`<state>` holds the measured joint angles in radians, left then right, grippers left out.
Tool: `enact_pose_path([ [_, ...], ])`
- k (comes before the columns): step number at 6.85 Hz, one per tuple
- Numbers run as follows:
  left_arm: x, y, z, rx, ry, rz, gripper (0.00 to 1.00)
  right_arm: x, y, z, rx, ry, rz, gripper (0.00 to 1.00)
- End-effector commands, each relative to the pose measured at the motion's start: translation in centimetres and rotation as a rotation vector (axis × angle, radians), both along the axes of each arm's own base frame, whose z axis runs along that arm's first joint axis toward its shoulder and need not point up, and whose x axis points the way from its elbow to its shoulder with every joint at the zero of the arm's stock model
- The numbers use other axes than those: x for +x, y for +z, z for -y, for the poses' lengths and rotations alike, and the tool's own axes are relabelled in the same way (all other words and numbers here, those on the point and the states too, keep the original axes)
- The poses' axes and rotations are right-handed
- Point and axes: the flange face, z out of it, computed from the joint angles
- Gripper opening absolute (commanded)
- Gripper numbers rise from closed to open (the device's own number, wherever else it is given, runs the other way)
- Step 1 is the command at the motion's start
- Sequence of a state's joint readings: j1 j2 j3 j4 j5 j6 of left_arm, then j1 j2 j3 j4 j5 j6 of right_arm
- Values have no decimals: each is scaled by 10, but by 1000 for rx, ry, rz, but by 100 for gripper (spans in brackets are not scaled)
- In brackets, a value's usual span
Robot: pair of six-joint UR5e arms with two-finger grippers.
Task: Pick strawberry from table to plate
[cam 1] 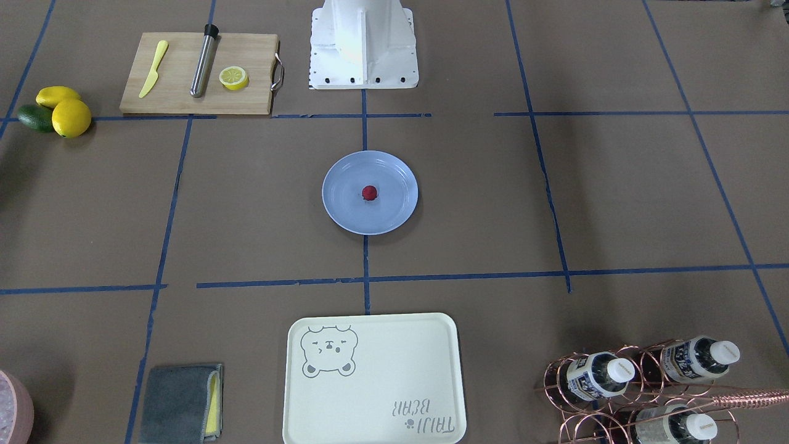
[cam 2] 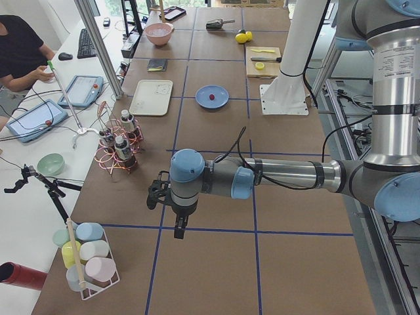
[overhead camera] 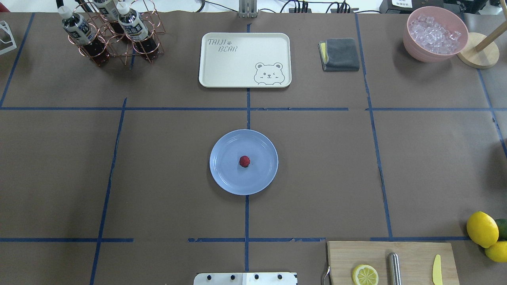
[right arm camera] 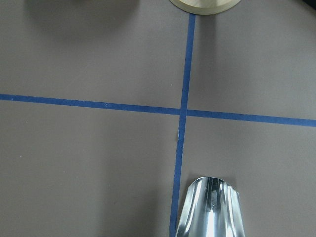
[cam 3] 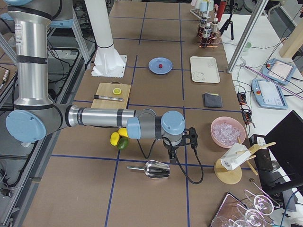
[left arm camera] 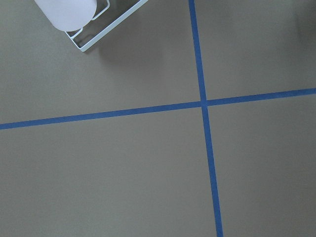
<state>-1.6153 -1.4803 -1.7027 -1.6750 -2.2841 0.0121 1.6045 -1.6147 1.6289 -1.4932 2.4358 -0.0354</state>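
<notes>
L end effector (cam 2: 178,231) down, R end effector (cam 3: 171,156) down

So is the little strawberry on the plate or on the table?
On the plate. The strawberry lies near the middle of the pale-blue plate, inside its rim, in overhead and front views.

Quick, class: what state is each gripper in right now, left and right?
Left gripper: cannot be told, it shows only in a side view.
Right gripper: cannot be told, for the same reason.

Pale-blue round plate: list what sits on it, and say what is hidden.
One small dark-red strawberry lies near the middle of the glossy pale-blue plate; nothing else. The brown paper-covered table beneath it is covered.
</notes>
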Motion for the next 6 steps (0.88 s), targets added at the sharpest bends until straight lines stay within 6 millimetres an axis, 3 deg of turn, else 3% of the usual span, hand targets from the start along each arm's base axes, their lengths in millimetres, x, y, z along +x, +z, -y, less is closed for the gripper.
enact_pose_path([
  [1, 0, 1, -1, -17, -8, -2, 100, 0, -1, 0, 2, 0, 0, 100],
  [6, 8, 5, -3, -42, 3, -113, 100, 0, -1, 0, 3, -1, 0, 100],
])
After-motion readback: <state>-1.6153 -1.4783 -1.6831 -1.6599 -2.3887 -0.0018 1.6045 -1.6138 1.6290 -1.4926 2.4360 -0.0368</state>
